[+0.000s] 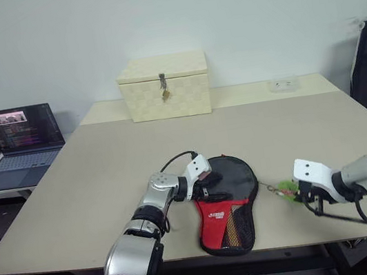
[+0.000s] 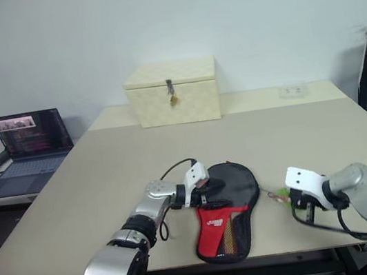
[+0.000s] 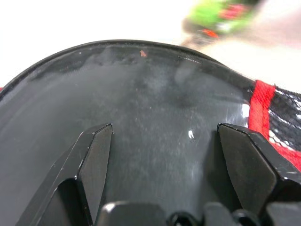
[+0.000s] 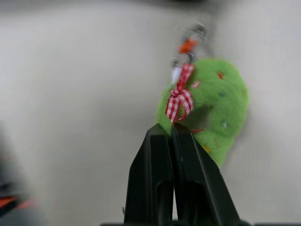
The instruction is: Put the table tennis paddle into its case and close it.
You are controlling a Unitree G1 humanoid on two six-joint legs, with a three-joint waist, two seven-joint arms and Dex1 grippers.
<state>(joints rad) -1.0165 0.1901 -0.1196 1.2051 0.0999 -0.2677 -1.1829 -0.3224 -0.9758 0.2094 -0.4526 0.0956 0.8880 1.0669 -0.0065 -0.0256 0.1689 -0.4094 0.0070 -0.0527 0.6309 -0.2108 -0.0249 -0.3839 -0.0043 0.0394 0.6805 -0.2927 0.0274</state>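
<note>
In the left eye view we see the left gripper (image 1: 208, 184) reaching in from eight o'clock, resting on the case (image 1: 229, 203), which lies near the table's (image 1: 105, 171) front edge. The right gripper (image 1: 296, 193) sits at three o'clock of the case, holding a green charm (image 1: 287, 188).

In the left wrist view the fingers (image 3: 94, 160) are spread wide over glossy black, gripping nothing.

In the right wrist view the fingers (image 4: 188, 160) are pressed together, pinching the green wreath charm (image 4: 211, 103) near its ribbon.

Even soft light, blurred wrist views
</note>
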